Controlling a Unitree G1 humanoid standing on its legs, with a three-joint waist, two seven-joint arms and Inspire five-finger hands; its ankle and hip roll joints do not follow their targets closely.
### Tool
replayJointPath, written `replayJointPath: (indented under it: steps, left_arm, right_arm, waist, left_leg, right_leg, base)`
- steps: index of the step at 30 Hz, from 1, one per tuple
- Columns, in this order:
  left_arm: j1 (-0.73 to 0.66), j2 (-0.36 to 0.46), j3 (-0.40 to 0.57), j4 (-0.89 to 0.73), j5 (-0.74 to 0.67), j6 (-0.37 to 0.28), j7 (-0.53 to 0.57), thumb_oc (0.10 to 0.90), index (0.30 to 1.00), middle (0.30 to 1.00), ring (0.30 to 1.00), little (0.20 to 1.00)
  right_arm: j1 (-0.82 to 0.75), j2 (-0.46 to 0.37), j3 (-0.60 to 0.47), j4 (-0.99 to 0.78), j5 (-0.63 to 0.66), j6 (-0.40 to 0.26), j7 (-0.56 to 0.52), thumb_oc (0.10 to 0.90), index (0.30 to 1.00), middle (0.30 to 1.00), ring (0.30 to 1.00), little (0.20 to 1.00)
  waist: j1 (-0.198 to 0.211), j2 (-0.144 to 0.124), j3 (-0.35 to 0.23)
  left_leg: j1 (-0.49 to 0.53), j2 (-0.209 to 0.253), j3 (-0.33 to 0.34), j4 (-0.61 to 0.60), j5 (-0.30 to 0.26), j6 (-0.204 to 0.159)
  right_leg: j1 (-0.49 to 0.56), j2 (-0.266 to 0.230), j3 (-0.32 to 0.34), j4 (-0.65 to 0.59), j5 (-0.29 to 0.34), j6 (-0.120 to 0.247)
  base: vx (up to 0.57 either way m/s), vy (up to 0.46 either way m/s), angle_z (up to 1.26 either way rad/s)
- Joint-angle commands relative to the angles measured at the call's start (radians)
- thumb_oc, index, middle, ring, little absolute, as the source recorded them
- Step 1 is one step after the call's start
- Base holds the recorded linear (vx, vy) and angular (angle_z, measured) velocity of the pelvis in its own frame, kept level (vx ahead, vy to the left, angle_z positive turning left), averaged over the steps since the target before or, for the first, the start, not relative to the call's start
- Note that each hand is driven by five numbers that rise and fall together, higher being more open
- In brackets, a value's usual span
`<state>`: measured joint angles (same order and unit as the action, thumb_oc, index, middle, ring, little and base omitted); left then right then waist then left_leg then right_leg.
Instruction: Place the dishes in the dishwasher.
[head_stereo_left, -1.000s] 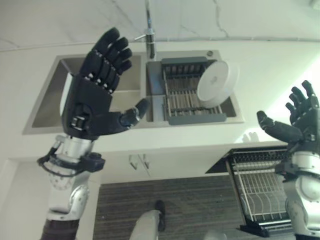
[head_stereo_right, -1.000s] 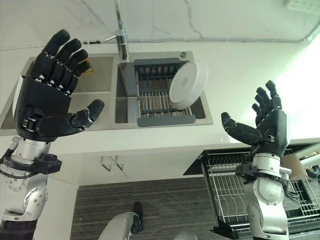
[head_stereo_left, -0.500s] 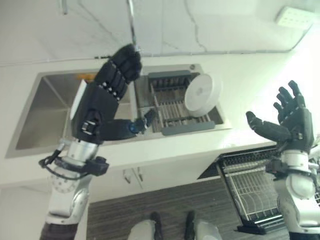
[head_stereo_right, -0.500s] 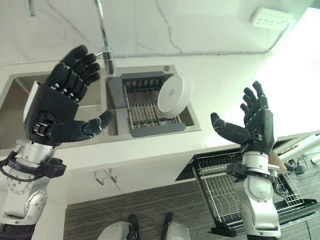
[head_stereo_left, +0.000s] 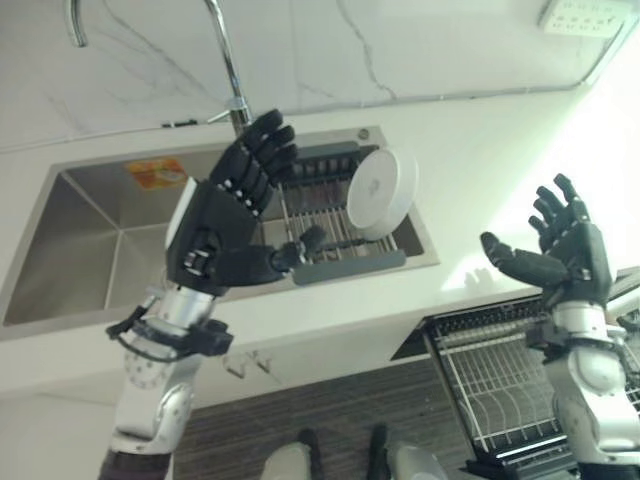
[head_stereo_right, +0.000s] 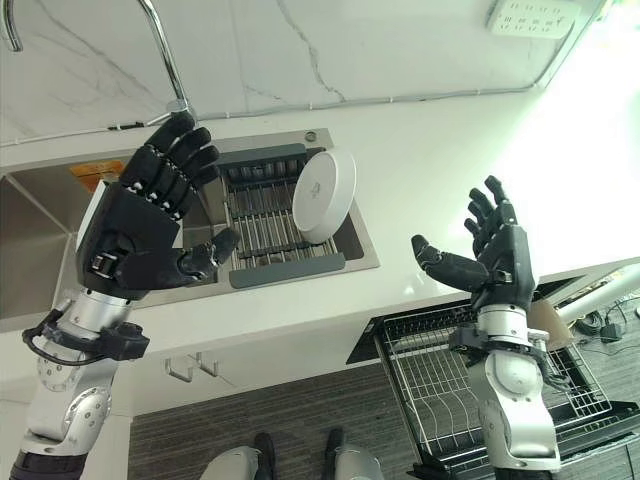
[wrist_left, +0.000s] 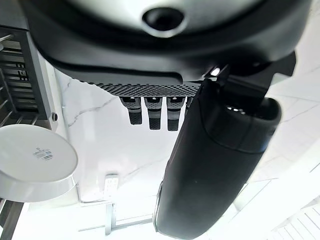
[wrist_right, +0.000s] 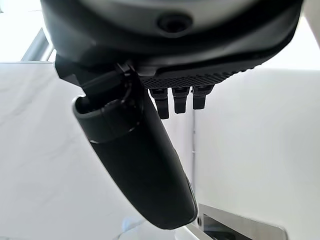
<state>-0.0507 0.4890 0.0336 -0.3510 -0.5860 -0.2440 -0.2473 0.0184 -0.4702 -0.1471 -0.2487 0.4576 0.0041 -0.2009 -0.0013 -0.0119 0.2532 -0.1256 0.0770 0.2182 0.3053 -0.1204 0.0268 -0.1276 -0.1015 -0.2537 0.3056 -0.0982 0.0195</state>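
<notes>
Round white glazed plate on-edge in a slatted grey rack — left robot hand and right robot hand both splayed, empty.

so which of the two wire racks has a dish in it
The grey wire rack sitting in the steel sink holds the round white bowl, tipped on edge. The dark dishwasher rack pulled out below the counter holds no dish.

a white marble wall rose behind the pale counter; dark striped floor lay below.
</notes>
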Motion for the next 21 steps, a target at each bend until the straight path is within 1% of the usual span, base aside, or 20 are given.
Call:
replayJointPath:
  steps: [1,4,6,8,9,10,14,15,17,21]
  left_arm:
    - [-0.058,0.007,-0.001,-0.060,-0.045,-0.089,0.004,0.800,0.900,0.900,0.900,0.900]
    - [-0.061,0.015,-0.018,-0.045,-0.037,-0.093,0.016,0.800,0.900,0.900,0.900,0.900]
    - [-0.071,0.017,-0.037,-0.025,-0.016,-0.099,0.031,0.800,0.900,0.900,0.900,0.900]
    - [-0.080,0.014,-0.051,-0.004,-0.008,-0.092,0.042,0.800,0.900,0.900,0.900,0.900]
    - [-0.077,0.014,-0.060,0.015,-0.011,-0.084,0.036,0.800,0.900,0.900,0.900,0.900]
    - [-0.074,0.011,-0.064,0.025,0.002,-0.082,0.038,0.800,0.900,0.900,0.900,0.900]
    - [-0.071,0.012,-0.072,0.048,0.009,-0.074,0.046,0.800,0.900,0.900,0.900,0.900]
    - [-0.066,0.010,-0.073,0.056,0.010,-0.075,0.046,0.800,0.900,0.900,0.900,0.900]
    - [-0.062,0.015,-0.074,0.064,0.009,-0.079,0.049,0.800,0.900,0.900,0.900,0.900]
    - [-0.061,0.016,-0.078,0.069,0.011,-0.077,0.051,0.800,0.900,0.900,0.900,0.900]
  right_arm:
    - [-0.134,-0.061,0.007,-0.020,0.040,-0.088,0.074,0.800,0.900,0.900,0.900,0.900]
    - [-0.171,-0.090,0.035,0.009,0.070,-0.096,0.107,0.800,0.900,0.900,0.900,0.900]
    - [-0.205,-0.098,0.053,0.044,0.098,-0.131,0.095,0.800,0.900,0.900,0.900,0.900]
    - [-0.238,-0.091,0.064,0.086,0.142,-0.137,0.096,0.800,0.900,0.900,0.900,0.900]
    - [-0.271,-0.088,0.071,0.132,0.184,-0.136,0.093,0.800,0.900,0.900,0.900,0.900]
    - [-0.290,-0.083,0.073,0.153,0.198,-0.139,0.087,0.800,0.900,0.900,0.900,0.900]
    - [-0.334,-0.078,0.071,0.211,0.225,-0.136,0.067,0.800,0.900,0.900,0.900,0.900]
    - [-0.351,-0.077,0.065,0.238,0.230,-0.130,0.048,0.800,0.900,0.900,0.900,0.900]
    - [-0.356,-0.082,0.059,0.255,0.232,-0.120,0.029,0.800,0.900,0.900,0.900,0.900]
    - [-0.364,-0.081,0.050,0.280,0.241,-0.093,0.018,0.800,0.900,0.900,0.900,0.900]
  waist:
    - [-0.008,-0.007,-0.071]
    - [0.002,-0.009,-0.076]
    - [0.011,-0.009,-0.080]
    - [0.021,-0.010,-0.082]
    - [0.034,-0.012,-0.085]
    - [0.042,-0.013,-0.086]
    - [0.056,-0.017,-0.090]
    - [0.064,-0.018,-0.093]
    - [0.070,-0.018,-0.096]
    - [0.076,-0.017,-0.100]
  left_leg:
    - [0.035,-0.010,-0.074,-0.005,-0.076,-0.062]
    - [0.042,-0.009,-0.077,-0.005,-0.080,-0.067]
    - [0.043,-0.009,-0.084,-0.005,-0.081,-0.069]
    - [0.045,-0.012,-0.094,-0.005,-0.084,-0.069]
    - [0.052,-0.013,-0.102,-0.005,-0.087,-0.069]
    - [0.055,-0.013,-0.105,-0.005,-0.088,-0.069]
    - [0.063,-0.018,-0.119,-0.005,-0.091,-0.068]
    - [0.067,-0.019,-0.125,-0.005,-0.092,-0.068]
    - [0.071,-0.019,-0.129,-0.005,-0.093,-0.069]
    - [0.077,-0.021,-0.135,-0.005,-0.094,-0.070]
  right_leg:
    - [0.043,0.000,0.059,-0.006,-0.047,0.093]
    - [0.044,-0.002,0.060,-0.006,-0.049,0.096]
    - [0.044,-0.002,0.063,-0.006,-0.050,0.096]
    - [0.050,-0.002,0.062,-0.006,-0.052,0.096]
    - [0.059,-0.007,0.053,-0.006,-0.054,0.096]
    - [0.064,-0.008,0.047,-0.006,-0.056,0.094]
    - [0.078,-0.009,0.037,-0.006,-0.062,0.090]
    - [0.086,-0.011,0.031,-0.006,-0.066,0.088]
    - [0.093,-0.013,0.024,-0.006,-0.069,0.088]
    - [0.104,-0.015,0.017,-0.006,-0.074,0.086]
  base:
    - [0.04,-0.027,0.01]
    - [0.04,-0.033,0.04]
    - [0.04,-0.037,0.06]
    - [0.07,-0.039,0.09]
    - [0.09,-0.031,0.18]
    - [0.10,-0.029,0.23]
    - [0.06,-0.006,0.23]
    - [0.06,0.004,0.29]
    - [0.05,0.010,0.11]
    - [0.03,0.015,0.07]
